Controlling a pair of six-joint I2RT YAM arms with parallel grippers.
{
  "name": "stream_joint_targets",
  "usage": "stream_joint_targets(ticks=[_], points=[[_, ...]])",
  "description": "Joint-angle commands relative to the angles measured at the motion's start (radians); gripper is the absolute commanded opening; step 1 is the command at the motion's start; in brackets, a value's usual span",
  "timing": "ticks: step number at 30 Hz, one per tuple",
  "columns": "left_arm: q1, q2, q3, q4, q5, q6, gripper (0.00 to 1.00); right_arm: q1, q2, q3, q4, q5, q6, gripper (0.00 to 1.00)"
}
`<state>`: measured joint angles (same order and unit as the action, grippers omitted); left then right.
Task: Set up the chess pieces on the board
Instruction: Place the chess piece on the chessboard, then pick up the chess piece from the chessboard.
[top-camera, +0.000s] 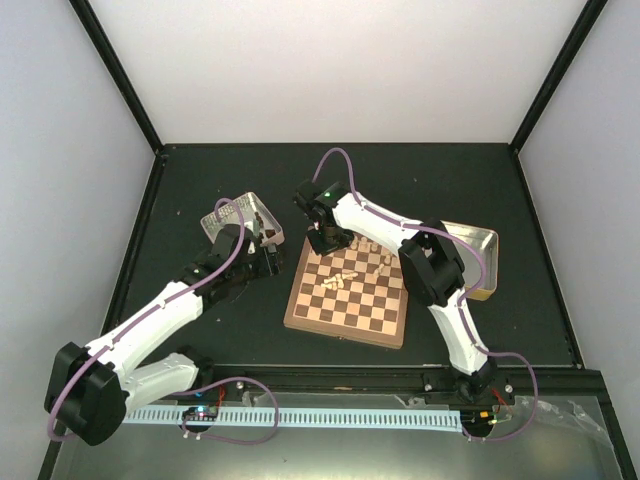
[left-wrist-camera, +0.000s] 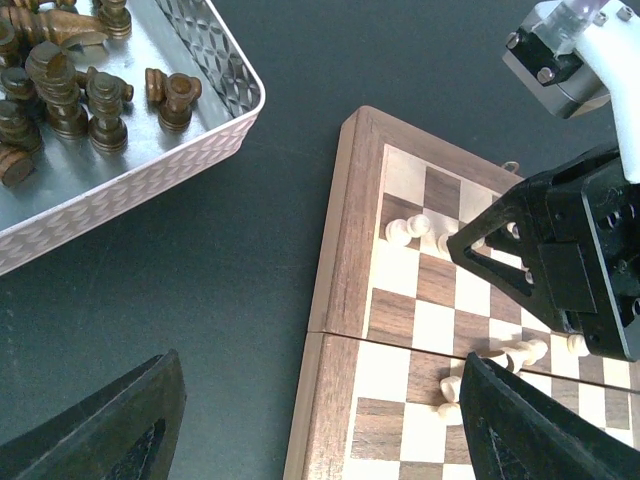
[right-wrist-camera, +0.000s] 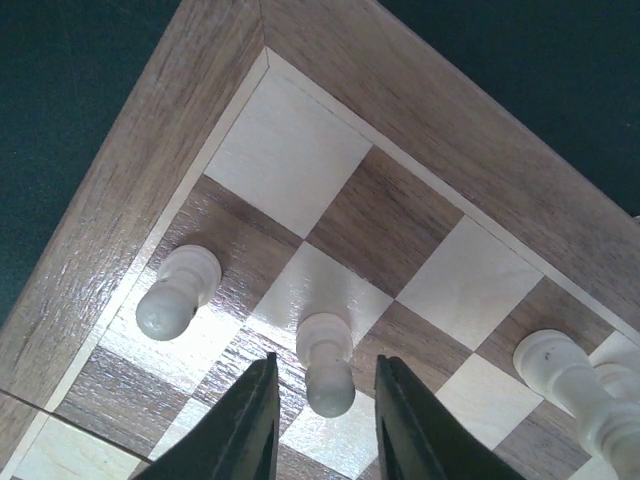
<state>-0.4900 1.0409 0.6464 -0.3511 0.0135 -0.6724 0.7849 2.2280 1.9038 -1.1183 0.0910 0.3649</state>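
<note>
Right wrist view: nearest to me, my right pincer (right-wrist-camera: 328, 375) straddles a pale pawn (right-wrist-camera: 326, 345) that stands upright on a light square. The jaws are a little apart, with a sliver of board showing on either side, so I judge the pawn is not gripped. Just to its left a second pawn (right-wrist-camera: 178, 293) stands on the dark edge square of the same row. To its right is another pale piece (right-wrist-camera: 560, 375) whose kind I cannot tell. Beyond them the corner squares are bare, then comes the brown rim of the board (right-wrist-camera: 420, 110) and the dark counter (right-wrist-camera: 60, 60). My left pincer (left-wrist-camera: 320, 365) hangs wide open and empty above the counter beside the board, neither finger over the squares. Past it several pale chessmen (left-wrist-camera: 510, 355) lie on their sides in the middle of the board. Farther off on the counter sits a metal tin (left-wrist-camera: 200, 140) holding dark brown chessmen (left-wrist-camera: 60, 90). I take the step in hand to be filling the pawn row from the corner, with this pawn just being set. The next move calls for spreading the right jaws wider and lifting straight up, so that neither finger clips this pawn's head or knocks its neighbour. After that comes one of the fallen pieces.
</note>
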Motion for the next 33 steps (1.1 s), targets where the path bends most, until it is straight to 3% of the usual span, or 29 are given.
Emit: stream_joint_targets(ticks=[1, 9, 17, 21, 25, 29, 33], points=[[0.008, -0.002, 0.016, 0.000, 0.020, 0.008, 0.77, 0.001, -0.013, 0.032, 0.006, 0.000, 0.000, 0.31], [0.008, -0.005, 0.018, 0.014, 0.069, 0.038, 0.78, 0.000, -0.153, -0.065, 0.111, 0.028, 0.043, 0.43], [-0.013, -0.015, -0.004, 0.096, 0.248, 0.139, 0.76, -0.001, -0.484, -0.464, 0.350, 0.044, 0.131, 0.45], [-0.059, 0.003, -0.016, 0.113, 0.281, 0.145, 0.72, -0.001, -0.603, -0.666, 0.468, -0.053, 0.142, 0.45], [-0.089, 0.000, -0.051, 0.141, 0.279, 0.091, 0.67, 0.010, -0.647, -0.763, 0.523, -0.141, 0.147, 0.44], [-0.092, -0.004, -0.099, 0.168, 0.228, 0.009, 0.60, 0.068, -0.637, -0.782, 0.524, -0.108, 0.127, 0.43], [-0.093, 0.001, -0.118, 0.161, 0.182, -0.049, 0.58, 0.109, -0.580, -0.755, 0.489, -0.075, 0.133, 0.32]])
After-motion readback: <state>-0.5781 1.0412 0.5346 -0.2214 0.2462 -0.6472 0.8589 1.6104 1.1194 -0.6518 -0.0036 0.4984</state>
